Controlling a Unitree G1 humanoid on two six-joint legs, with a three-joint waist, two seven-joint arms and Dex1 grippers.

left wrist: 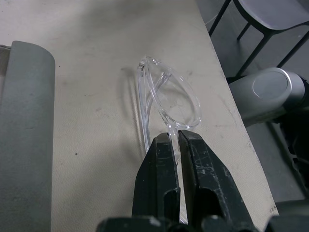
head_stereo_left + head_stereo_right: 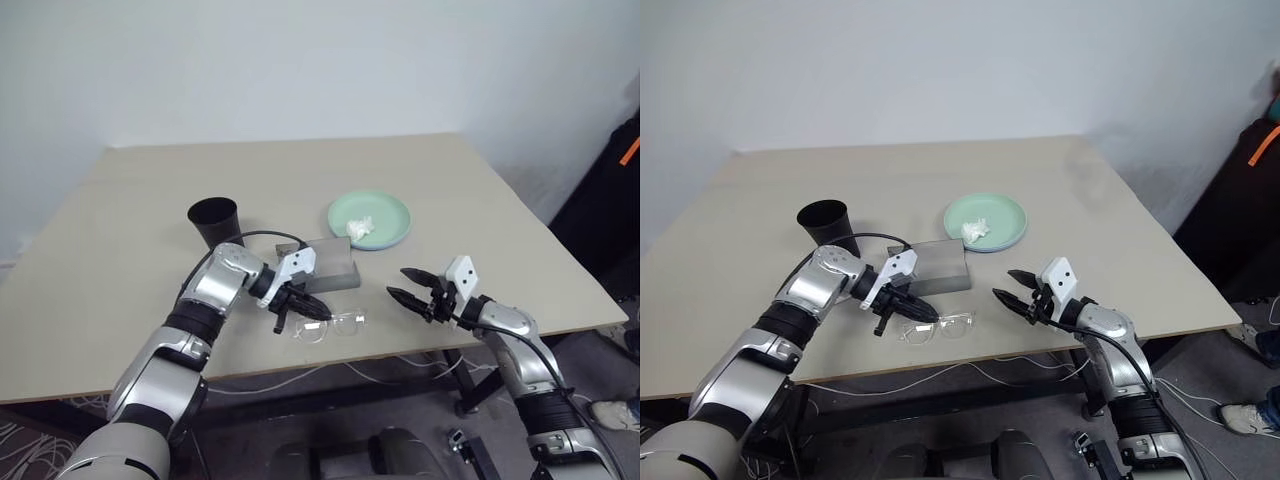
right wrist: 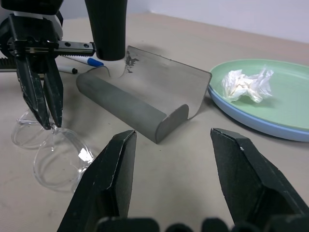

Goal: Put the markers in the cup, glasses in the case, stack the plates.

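My left gripper (image 1: 175, 137) is shut on the thin frame of the clear glasses (image 1: 178, 96), which lie on the table near its front edge (image 2: 335, 325). Just behind them is the grey case (image 2: 330, 265), lying open with its lid raised (image 3: 145, 96). The black cup (image 2: 215, 222) stands behind the case to the left, and a blue-capped marker (image 3: 77, 70) lies on the table by it. The mint green plate (image 2: 385, 215) rests on the light blue plate (image 3: 270, 128). My right gripper (image 2: 398, 283) hangs open to the right of the glasses, holding nothing.
A small white paper wad (image 2: 358, 228) lies in the green plate. The table's front edge (image 2: 420, 345) runs close to the glasses and to my right gripper. Bare tabletop stretches behind the cup and the plates.
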